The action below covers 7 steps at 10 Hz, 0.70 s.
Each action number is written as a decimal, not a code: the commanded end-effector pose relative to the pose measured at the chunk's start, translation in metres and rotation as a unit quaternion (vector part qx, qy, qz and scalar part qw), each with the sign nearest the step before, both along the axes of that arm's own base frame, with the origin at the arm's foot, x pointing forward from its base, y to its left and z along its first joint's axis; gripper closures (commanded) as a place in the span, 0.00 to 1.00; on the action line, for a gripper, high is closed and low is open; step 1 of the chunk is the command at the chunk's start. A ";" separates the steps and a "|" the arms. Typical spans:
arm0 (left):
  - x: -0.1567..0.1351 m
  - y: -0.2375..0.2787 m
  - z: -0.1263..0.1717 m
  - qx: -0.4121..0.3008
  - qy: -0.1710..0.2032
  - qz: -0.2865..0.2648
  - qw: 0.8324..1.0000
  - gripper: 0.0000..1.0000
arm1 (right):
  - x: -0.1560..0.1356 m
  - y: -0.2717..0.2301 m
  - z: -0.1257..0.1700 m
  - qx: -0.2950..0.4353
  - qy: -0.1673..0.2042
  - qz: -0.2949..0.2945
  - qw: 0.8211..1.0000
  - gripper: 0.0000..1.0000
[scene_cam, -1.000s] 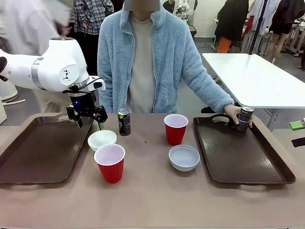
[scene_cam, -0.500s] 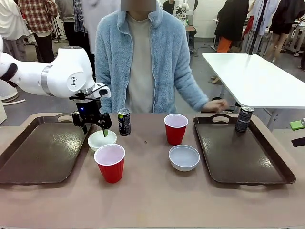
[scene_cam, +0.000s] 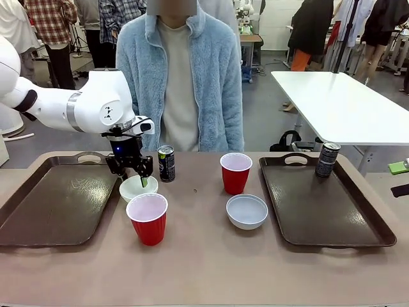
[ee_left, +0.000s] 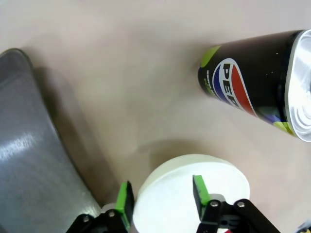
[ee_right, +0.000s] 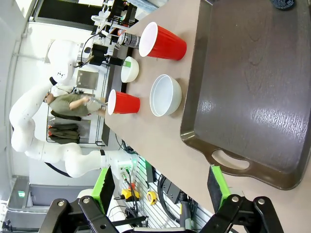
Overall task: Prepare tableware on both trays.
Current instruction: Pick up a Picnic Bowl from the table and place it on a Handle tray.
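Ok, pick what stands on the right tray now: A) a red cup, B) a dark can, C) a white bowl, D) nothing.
B: a slim dark can stands upright at the far corner of the right tray.

front wide; left wrist near shared bowl (ee_left: 170, 194)

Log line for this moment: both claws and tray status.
left claw: open, astride rim of bowl beside left tray | right claw: open, near right tray | right tray: one can
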<state>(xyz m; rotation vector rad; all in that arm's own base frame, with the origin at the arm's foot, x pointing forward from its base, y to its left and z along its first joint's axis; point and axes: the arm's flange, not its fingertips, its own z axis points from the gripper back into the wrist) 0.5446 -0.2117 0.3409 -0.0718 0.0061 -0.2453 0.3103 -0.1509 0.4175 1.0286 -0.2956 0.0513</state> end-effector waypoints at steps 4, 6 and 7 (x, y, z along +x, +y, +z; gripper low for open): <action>0.005 0.002 0.002 0.012 0.010 0.007 1.000 0.99 | 0.000 0.000 0.000 0.008 -0.005 0.001 1.000 0.00; 0.005 0.009 0.002 0.027 0.006 0.006 1.000 1.00 | 0.000 0.000 0.000 0.008 -0.005 0.001 1.000 0.00; 0.004 0.013 0.003 0.033 0.007 0.005 0.999 1.00 | 0.000 0.000 0.000 0.008 -0.005 0.001 1.000 0.00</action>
